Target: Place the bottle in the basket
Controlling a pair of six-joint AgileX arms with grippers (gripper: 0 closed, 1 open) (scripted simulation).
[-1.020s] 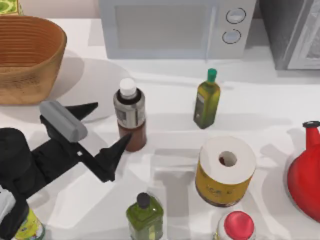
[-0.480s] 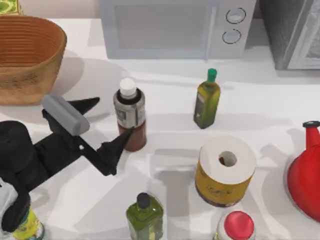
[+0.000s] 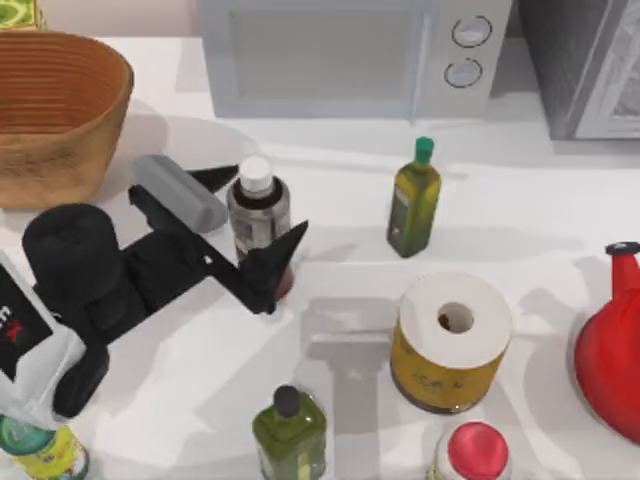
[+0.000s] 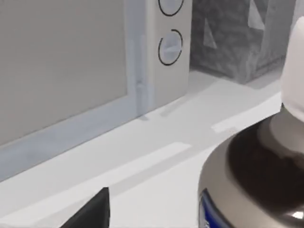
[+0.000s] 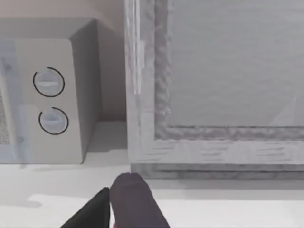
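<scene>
1. Round bottle with white cap, dark neck, silver-grey label band and reddish-brown lower body (image 3: 259, 225) standing upright on the white desk (image 3: 520, 215), roughly centre-left in the top view. At about 10 o'clock from it, well apart: the large round light-brown woven wicker basket (image 3: 60, 110), off in the far-left corner.
2. Left pincer (image 3: 258, 225) spread wide, straddling the bottle: one black fingertip (image 3: 215, 177) at the bottle's 10 o'clock side, the other down at its 5 o'clock side, near the brown base. Can't tell whether either one is touching the bottle. No squeeze yet, by the look of it.
3. Left wrist view backs that up: bottle shoulder and cap right up close, a dark finger off to one side of it.
4. Right arm looks parked; right wrist view has a dark tip of its pincer low down, facing the big grey marbled box. Can't tell if open or closed.
5. Step in hand, best guess: the reach is done, grasp about to happen. Nothing lifted yet.
6. Next move probably calls for closing on the body or label band, lifting straight up, then carrying toward 10 o'clock and clearing the basket rim before letting go.
7. Slim olive-green bottle with green cap (image 3: 414, 200) at 3 o'clock and squat green bottle with black cap (image 3: 289, 428) at 6 o'clock: near, but off the carry path.
</scene>
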